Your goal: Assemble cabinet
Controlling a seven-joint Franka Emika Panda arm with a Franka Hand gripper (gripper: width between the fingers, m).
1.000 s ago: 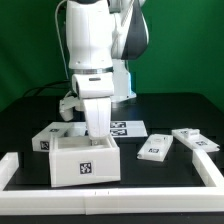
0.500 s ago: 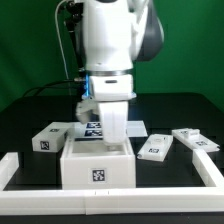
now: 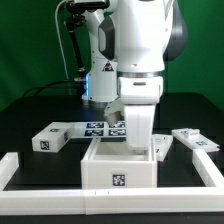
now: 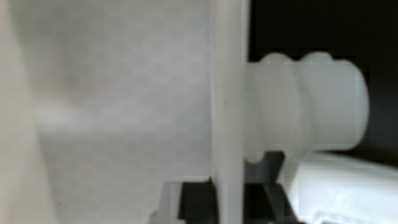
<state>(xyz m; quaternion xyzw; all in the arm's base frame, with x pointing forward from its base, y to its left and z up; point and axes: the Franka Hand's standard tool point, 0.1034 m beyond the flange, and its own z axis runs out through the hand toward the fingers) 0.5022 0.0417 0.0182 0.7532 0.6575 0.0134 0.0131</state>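
Repositioning, we judge, the white plastic box-shaped cabinet [image 3: 118, 172] at the table's [image 3: 25, 120] six o'clock, tool [image 3: 137, 140] clamped on its wall; next needs a gentle, level release.

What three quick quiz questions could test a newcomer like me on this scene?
1. True or false: the cabinet box stands with its open side up.
2. The pincer reaches down at: A the cabinet box; B the marker board; C the white rail.
3. Fill in: the loose tagged block lies to the exterior view's ____ of the cabinet box.
Key: 1 true; 2 A; 3 left.
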